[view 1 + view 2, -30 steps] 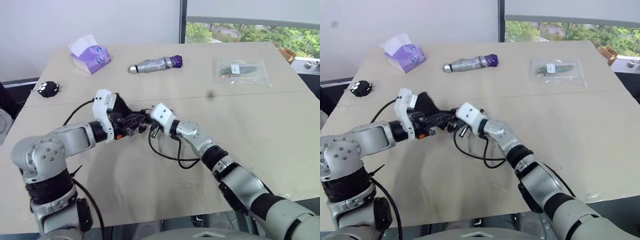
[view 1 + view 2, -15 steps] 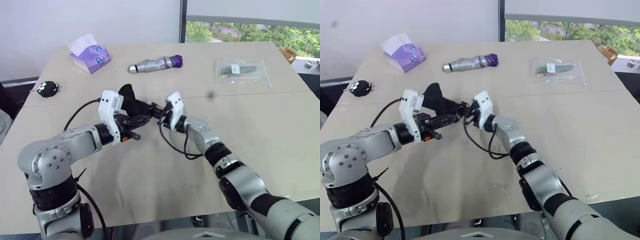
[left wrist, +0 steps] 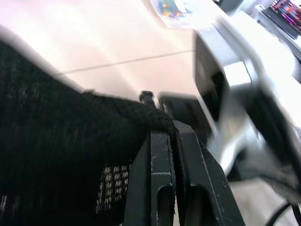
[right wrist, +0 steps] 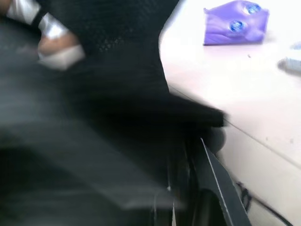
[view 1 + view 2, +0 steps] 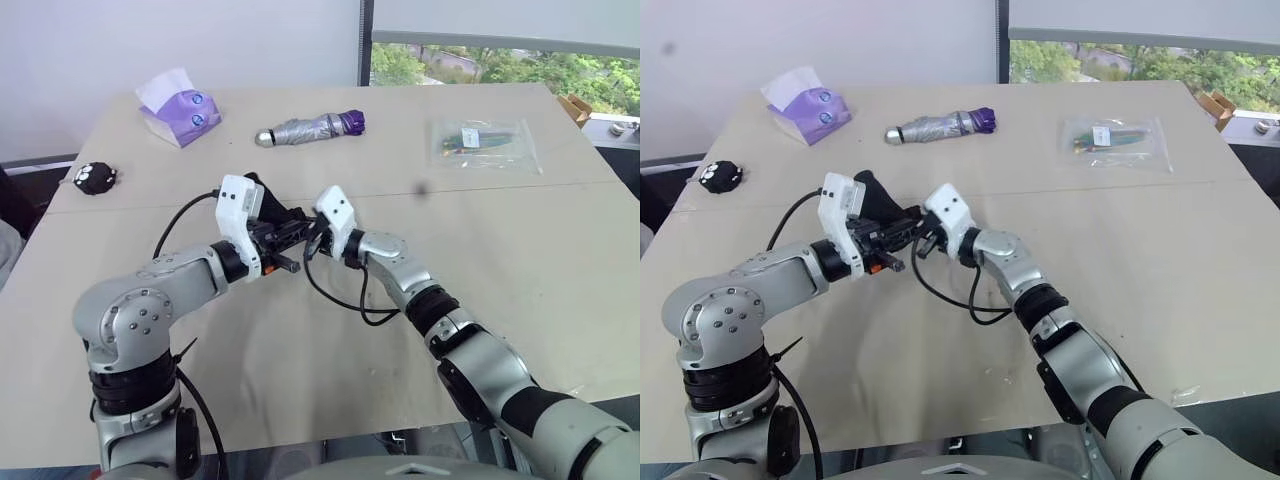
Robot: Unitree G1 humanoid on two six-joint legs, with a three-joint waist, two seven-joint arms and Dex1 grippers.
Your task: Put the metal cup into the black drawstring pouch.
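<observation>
The left pincer (image 3: 170,141) is clamped on the rim of the black pouch (image 5: 872,197); the right pincer (image 5: 921,240) is closed on the same pouch from the opposite side, so the fabric is held between the two above the worktop (image 5: 520,250); whether the metal cup is inside the pouch cannot be told. Beyond the pouch, toward the far edge, a folded umbrella (image 5: 312,127) is laid; to the left of the umbrella a purple tissue pack (image 5: 180,110) is seen; further left, a small black toy (image 5: 96,178); well to the right of the umbrella, a clear plastic bag (image 5: 486,141).
</observation>
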